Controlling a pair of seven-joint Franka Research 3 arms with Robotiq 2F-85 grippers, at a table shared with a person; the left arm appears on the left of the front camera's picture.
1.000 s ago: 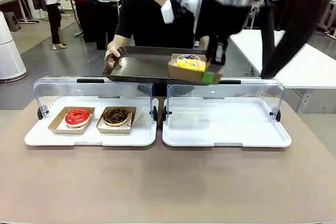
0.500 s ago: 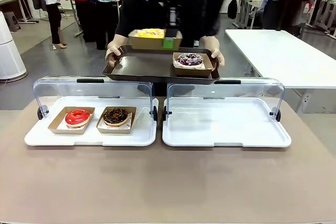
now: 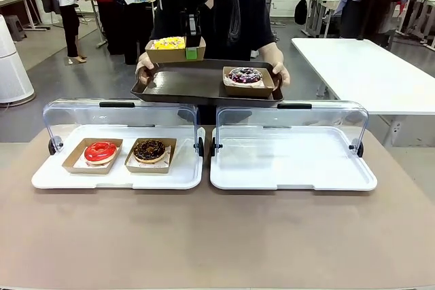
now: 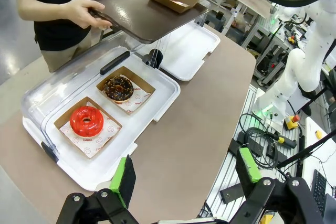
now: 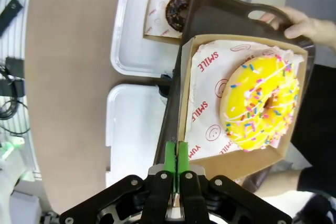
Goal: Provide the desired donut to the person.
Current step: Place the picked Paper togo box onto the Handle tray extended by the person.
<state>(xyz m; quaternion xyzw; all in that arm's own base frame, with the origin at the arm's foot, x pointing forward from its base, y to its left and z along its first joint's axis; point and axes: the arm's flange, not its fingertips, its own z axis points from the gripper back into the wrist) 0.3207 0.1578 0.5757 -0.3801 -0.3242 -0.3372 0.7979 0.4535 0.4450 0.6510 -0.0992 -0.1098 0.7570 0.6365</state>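
Observation:
My right gripper [image 3: 192, 52] is shut on the rim of a brown paper box [image 3: 175, 51] holding a yellow sprinkled donut [image 3: 168, 43]. It holds the box at the left end of the dark tray [image 3: 197, 85] that the person [image 3: 224, 11] carries in both hands. Whether the box rests on the tray I cannot tell. In the right wrist view the green pads [image 5: 170, 156] pinch the box wall beside the yellow donut [image 5: 261, 103]. A purple-glazed donut [image 3: 246, 75] sits in its box on the tray's right. My left gripper [image 4: 185, 174] stands open over the table.
The left display case [image 3: 41, 178] has its clear lid open and holds a red donut [image 3: 100, 151] and a chocolate donut [image 3: 150, 149] in boxes. The right case [image 3: 292, 164] is open with a bare white base. A white table [image 3: 367, 73] stands at back right.
My right gripper has carried the yellow donut box from the tray's right side across to its left end. That uncovered the purple donut. The person has kept the tray still.

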